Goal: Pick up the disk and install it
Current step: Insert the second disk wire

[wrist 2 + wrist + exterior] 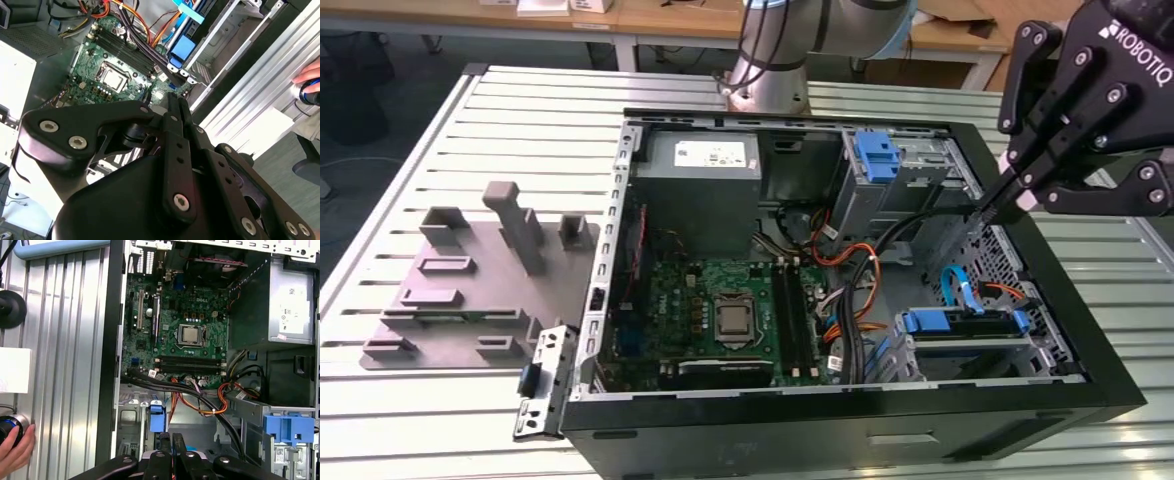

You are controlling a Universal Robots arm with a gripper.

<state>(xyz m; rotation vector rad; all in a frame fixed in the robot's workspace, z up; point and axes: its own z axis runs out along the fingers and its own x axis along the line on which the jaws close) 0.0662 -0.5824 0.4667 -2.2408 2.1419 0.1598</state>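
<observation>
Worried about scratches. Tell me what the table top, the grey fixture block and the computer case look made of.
Table top: bare metal, likely aluminium; ribbed, pale sheen.
Grey fixture block: matte plastic, perhaps; dull, uniform grey.
Computer case: painted black outside, bare grey sheet metal inside.

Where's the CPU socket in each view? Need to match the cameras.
Exterior view: CPU socket in the middle of the motherboard, to the exterior view's left of the memory slots.
Second wrist view: socket on the board, alongside the memory slots.
First wrist view: socket at board centre, alongside the slots.
Shared landmark: the memory slots, running along one side of the socket.
</observation>
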